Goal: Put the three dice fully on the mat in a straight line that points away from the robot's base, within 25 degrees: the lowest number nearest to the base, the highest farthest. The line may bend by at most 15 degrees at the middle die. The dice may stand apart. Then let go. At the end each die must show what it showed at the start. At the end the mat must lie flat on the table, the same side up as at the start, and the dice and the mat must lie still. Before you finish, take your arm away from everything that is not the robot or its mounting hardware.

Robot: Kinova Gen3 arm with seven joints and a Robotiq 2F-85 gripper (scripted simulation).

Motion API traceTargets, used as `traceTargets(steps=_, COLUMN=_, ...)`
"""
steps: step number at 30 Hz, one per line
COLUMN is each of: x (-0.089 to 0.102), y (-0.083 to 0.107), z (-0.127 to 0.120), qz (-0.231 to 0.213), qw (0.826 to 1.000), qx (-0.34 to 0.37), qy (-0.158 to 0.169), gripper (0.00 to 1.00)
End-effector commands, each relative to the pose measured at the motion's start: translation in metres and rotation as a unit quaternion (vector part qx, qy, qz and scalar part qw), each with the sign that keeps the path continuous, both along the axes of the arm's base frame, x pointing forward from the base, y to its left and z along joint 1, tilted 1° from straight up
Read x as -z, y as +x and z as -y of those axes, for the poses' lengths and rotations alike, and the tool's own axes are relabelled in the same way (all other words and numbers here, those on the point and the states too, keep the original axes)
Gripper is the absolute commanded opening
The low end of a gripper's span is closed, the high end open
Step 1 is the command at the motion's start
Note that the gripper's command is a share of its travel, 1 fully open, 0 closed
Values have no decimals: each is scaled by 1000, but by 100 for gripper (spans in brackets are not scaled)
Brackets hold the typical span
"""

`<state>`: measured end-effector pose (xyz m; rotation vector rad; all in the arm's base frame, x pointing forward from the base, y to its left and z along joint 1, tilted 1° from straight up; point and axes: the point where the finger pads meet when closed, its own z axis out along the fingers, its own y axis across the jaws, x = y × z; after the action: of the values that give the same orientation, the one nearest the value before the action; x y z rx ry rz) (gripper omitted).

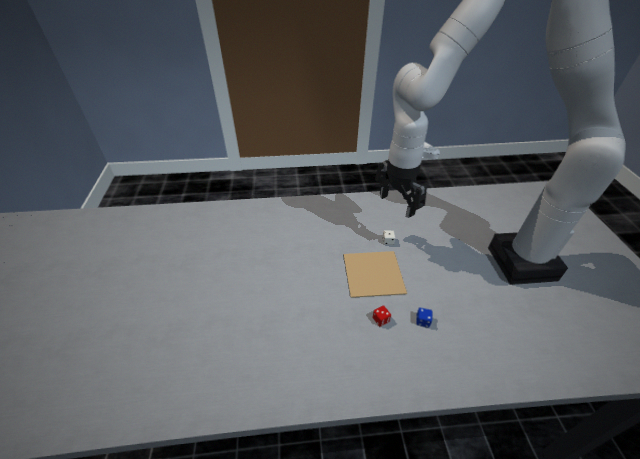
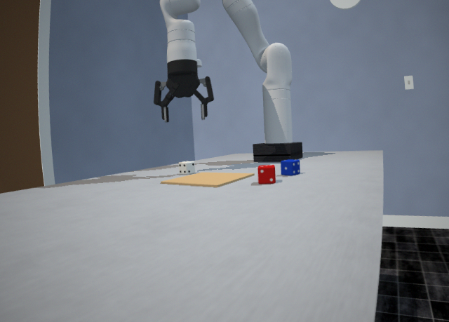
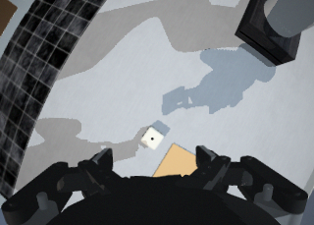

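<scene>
Gripper (image 2: 184,114) wide open, nothing in it, hanging high above the table in the upper middle of the exterior view, roughly over the white die (image 1: 389,235). White die sits just past the mat's far edge, one pip up in the wrist view. Tan mat (image 1: 374,273) lies flat, centre of the top view, no dice on it yet. Red die (image 1: 381,315) and blue die (image 1: 424,316) sit just below the mat in that view, apart from each other; their top faces are too small to read surely.

Step in hand looks like the approach to the white die. To do it well: come straight down, fingers square to two opposite side faces, close gently so it doesn't tip and keeps its top face. If it is the lowest, it would go at the mat end nearest the base (image 1: 555,270).

Grey table (image 1: 155,314), matte, shadows of the arm across it. Blue walls, brown door (image 1: 289,61) top centre, dark tiled floor (image 1: 232,183).
</scene>
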<state>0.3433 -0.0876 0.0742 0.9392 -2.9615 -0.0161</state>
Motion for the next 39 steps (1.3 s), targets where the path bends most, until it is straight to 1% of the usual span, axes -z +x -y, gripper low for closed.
traceTargets(steps=1, x=9, y=-3, z=2, qz=-3, qw=997, qx=-75, qy=7, gripper=100)
traceTargets(steps=2, x=11, y=-3, z=1, qz=-3, qw=995, qx=-100, qy=8, gripper=100)
traceTargets(steps=4, x=11, y=-3, z=1, qz=-3, qw=995, qx=-100, qy=8, gripper=100)
traceTargets(steps=7, x=13, y=-2, z=2, qz=0, qw=985, qx=-174, qy=9, gripper=100)
traceTargets(steps=13, x=21, y=0, z=0, qz=4, qw=953, qx=-304, qy=15, gripper=100)
traceTargets(steps=19, x=25, y=2, z=-2, qz=10, qw=919, qx=-394, qy=18, gripper=100)
traceTargets(steps=21, x=25, y=2, z=-2, qz=10, qw=919, qx=-394, qy=18, gripper=100)
traceTargets(steps=25, x=27, y=3, z=-2, qz=12, qw=903, qx=-429, qy=19, gripper=100)
traceTargets(steps=28, x=27, y=3, z=-3, qz=13, qw=896, qx=-443, qy=20, gripper=100)
traceTargets(steps=34, x=28, y=3, z=-3, qz=14, qw=893, qx=-449, qy=20, gripper=100)
traceTargets(steps=35, x=28, y=3, z=-3, qz=14, qw=893, qx=-449, qy=20, gripper=46)
traceTargets(steps=39, x=28, y=3, z=-3, qz=14, qw=893, qx=-449, qy=20, gripper=46)
